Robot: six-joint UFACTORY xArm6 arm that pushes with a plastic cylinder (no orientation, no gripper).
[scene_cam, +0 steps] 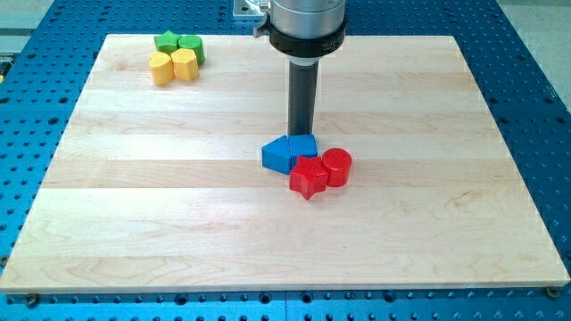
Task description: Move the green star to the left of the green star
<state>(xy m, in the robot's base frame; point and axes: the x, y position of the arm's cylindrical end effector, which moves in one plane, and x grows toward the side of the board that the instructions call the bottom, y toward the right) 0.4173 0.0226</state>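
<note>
A green star [166, 41] lies at the top left of the wooden board [178, 223]. A second green block [191, 47], shape unclear, touches its right side. Two yellow blocks [161, 69] [185, 64] sit just below the green pair, touching them. My tip [301, 134] is near the board's middle, far to the right of and below the green star. It stands right behind two blue blocks [277, 155] [304, 145].
A red star [308, 178] and a red cylinder [337, 167] touch the blue blocks on their lower right side. The arm's wide body [307, 27] hangs over the board's top edge. A blue perforated table [535, 71] surrounds the board.
</note>
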